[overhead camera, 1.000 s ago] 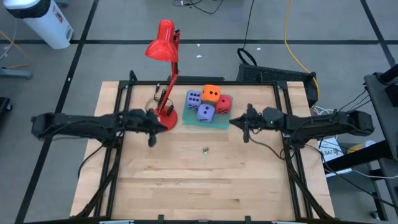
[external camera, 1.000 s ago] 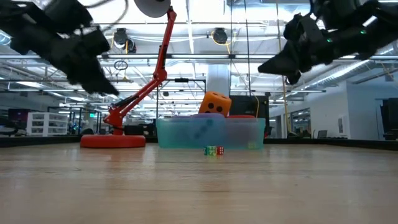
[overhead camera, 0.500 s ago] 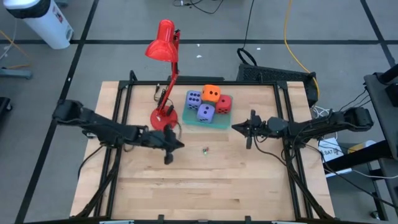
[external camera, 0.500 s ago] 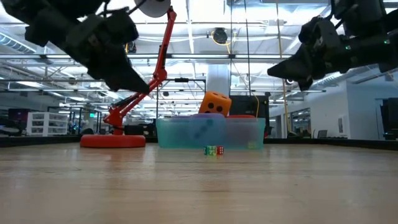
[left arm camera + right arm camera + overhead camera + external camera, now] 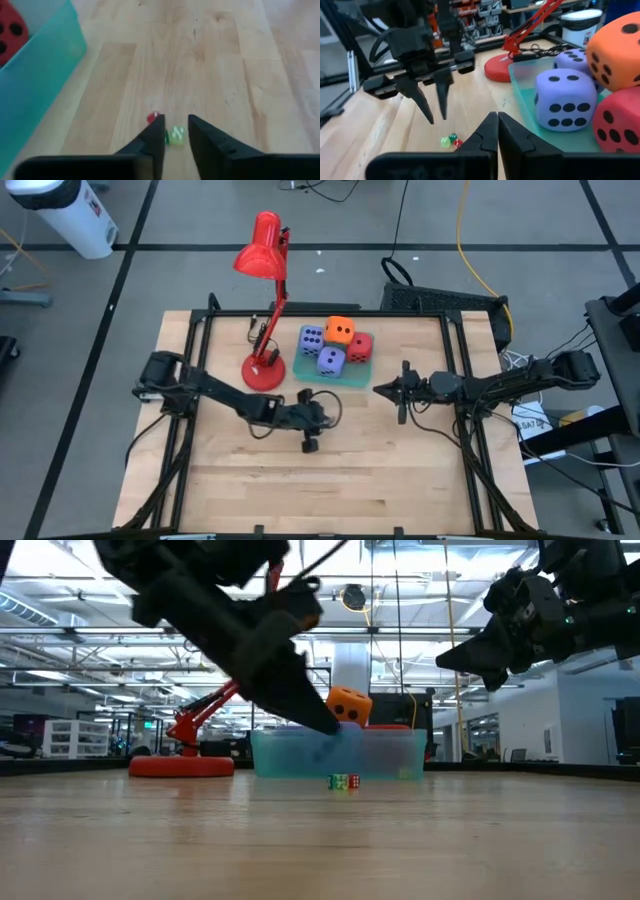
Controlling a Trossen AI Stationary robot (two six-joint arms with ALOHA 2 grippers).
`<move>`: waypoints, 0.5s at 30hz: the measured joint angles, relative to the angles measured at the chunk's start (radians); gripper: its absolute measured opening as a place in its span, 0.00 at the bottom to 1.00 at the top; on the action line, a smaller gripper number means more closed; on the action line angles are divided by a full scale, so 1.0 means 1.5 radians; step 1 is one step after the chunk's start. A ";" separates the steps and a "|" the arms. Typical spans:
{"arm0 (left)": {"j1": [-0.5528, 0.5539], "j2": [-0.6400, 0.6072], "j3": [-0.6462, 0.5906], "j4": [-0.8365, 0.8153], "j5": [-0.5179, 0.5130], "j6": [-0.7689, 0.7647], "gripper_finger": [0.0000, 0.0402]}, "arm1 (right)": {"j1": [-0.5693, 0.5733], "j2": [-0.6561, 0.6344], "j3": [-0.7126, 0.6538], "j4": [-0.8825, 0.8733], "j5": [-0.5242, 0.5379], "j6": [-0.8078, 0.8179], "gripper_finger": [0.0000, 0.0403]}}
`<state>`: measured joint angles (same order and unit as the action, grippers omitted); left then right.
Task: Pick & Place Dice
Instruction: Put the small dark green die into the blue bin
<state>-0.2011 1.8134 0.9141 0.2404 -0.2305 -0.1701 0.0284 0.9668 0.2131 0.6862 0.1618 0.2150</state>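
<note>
Left tool (image 5: 176, 131), slightly parted, hangs just above the tiny dice (image 5: 174, 135) near the desk (image 5: 400, 470) middle, nearer than the shut right tool (image 5: 401, 392).

lamp: red desk lamp (image 5: 265, 310), round base (image 5: 263, 371) sitting on the bench near the far edge, left of the middle, head hanging out past that edge
tray: flat teal tray (image 5: 305, 370) just right of the lamp base, close to the far edge
tiny bits: small red and green pieces (image 5: 344, 781) lying together on the bare wood around the middle of the bench, nearer than the tray
bench: light wood top (image 5: 400, 470) with a dark frame
off the bench: white bin (image 5: 62, 210) on the floor past the far left corner, black mat (image 5: 440, 300) behind the far right corner
</note>
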 joint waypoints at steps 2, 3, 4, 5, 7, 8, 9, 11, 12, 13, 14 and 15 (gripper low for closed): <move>0.006 0.022 0.021 0.000 0.000 0.021 0.30 | 0.000 0.000 0.000 -0.010 -0.007 -0.011 0.00; 0.010 0.032 0.027 0.000 0.000 0.024 0.34 | 0.000 0.000 0.000 -0.012 -0.008 -0.015 0.00; 0.017 0.043 0.034 0.007 0.004 0.019 0.38 | 0.000 0.000 0.000 -0.013 -0.008 -0.017 0.00; 0.025 0.054 0.040 0.015 0.015 0.010 0.41 | 0.000 0.000 0.000 -0.015 -0.008 -0.017 0.00; 0.042 0.072 0.048 0.015 0.043 -0.011 0.47 | 0.000 0.000 0.000 -0.017 -0.007 -0.017 0.00; 0.048 0.080 0.052 0.015 0.053 -0.021 0.49 | 0.000 0.000 0.000 -0.017 -0.007 -0.021 0.00; 0.054 0.085 0.053 0.016 0.057 -0.032 0.51 | 0.000 0.000 0.000 -0.017 -0.007 -0.028 0.00; 0.061 0.089 0.052 0.002 0.064 -0.053 0.53 | 0.000 0.000 0.000 -0.016 -0.007 -0.036 0.00; 0.063 0.089 0.052 -0.001 0.064 -0.064 0.54 | 0.000 0.000 0.000 -0.016 -0.007 -0.037 0.00; 0.064 0.089 0.052 -0.002 0.064 -0.074 0.55 | 0.000 0.000 0.000 -0.017 -0.007 -0.037 0.00; 0.064 0.088 0.052 -0.002 0.064 -0.081 0.55 | 0.000 0.000 0.000 -0.016 -0.007 -0.037 0.00; 0.063 0.086 0.052 -0.002 0.066 -0.084 0.55 | 0.000 0.000 0.000 -0.017 -0.007 -0.037 0.00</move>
<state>-0.1059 1.9431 0.9924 0.2373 -0.1320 -0.2967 0.0284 0.9672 0.2131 0.6613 0.1520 0.1593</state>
